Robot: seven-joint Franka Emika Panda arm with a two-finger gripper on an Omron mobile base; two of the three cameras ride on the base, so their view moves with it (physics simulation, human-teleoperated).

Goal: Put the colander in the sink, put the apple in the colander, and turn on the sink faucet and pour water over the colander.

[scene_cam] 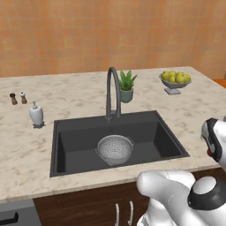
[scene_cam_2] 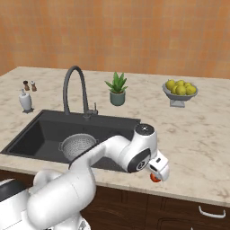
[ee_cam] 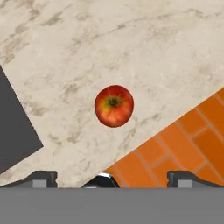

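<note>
The silver perforated colander [scene_cam: 115, 148] [scene_cam_2: 77, 146] sits upright on the floor of the dark grey sink [scene_cam: 79, 145] [scene_cam_2: 40, 134], in front of the tall gooseneck faucet [scene_cam: 112, 88] [scene_cam_2: 74, 85]. No water runs from the spout. The red apple [ee_cam: 113, 105] [scene_cam_2: 154, 178] lies on the marble counter to the right of the sink, close to the front edge. My gripper [ee_cam: 112, 178] [scene_cam_2: 157, 174] hangs above the apple, open, its fingertips [ee_cam: 41, 177] spread wider than the fruit and not touching it.
A footed bowl of yellow-green fruit [scene_cam: 175, 80] [scene_cam_2: 180, 91] and a potted plant [scene_cam: 126, 86] stand at the back. A white soap dispenser [scene_cam: 36, 114] and two shakers [scene_cam: 17, 98] are left of the sink. Orange floor tiles [ee_cam: 183, 148] show past the counter edge beside the apple.
</note>
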